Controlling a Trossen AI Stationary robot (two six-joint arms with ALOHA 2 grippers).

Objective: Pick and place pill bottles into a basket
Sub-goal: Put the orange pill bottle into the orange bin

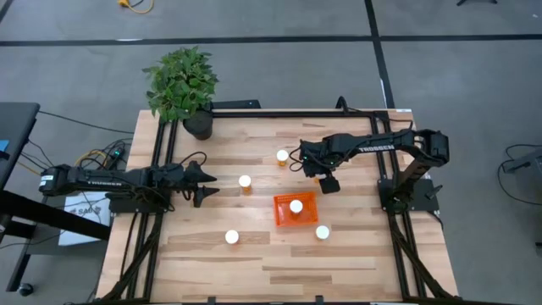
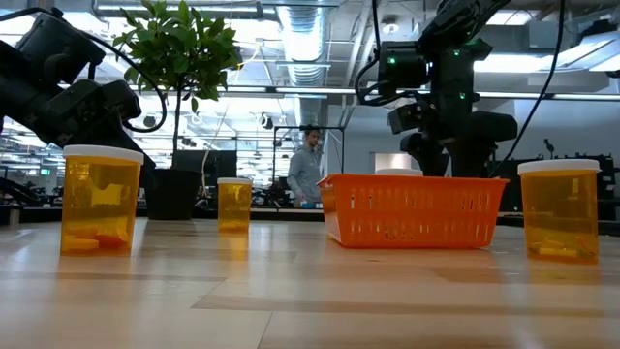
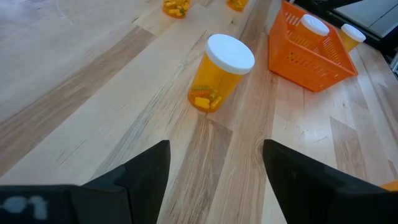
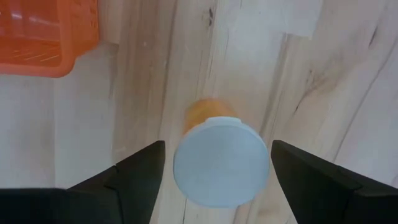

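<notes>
The orange basket (image 1: pixel 305 219) lies right of the table's centre with one white-capped pill bottle (image 1: pixel 296 206) standing in it. Four bottles stand on the table: one at the far middle (image 1: pixel 282 156), one at the centre (image 1: pixel 245 181), one near left (image 1: pixel 231 237), and one near right (image 1: pixel 323 232). My right gripper (image 1: pixel 321 175) is open above another upright bottle (image 4: pixel 221 163), one finger on each side of its cap. My left gripper (image 1: pixel 212 185) is open and empty, pointing at the centre bottle (image 3: pixel 217 71).
A potted plant (image 1: pixel 182 85) in a black pot stands at the table's far left corner. The basket (image 4: pixel 37 37) lies close to my right gripper, on its near side. A person (image 2: pixel 308 167) stands in the room beyond the table.
</notes>
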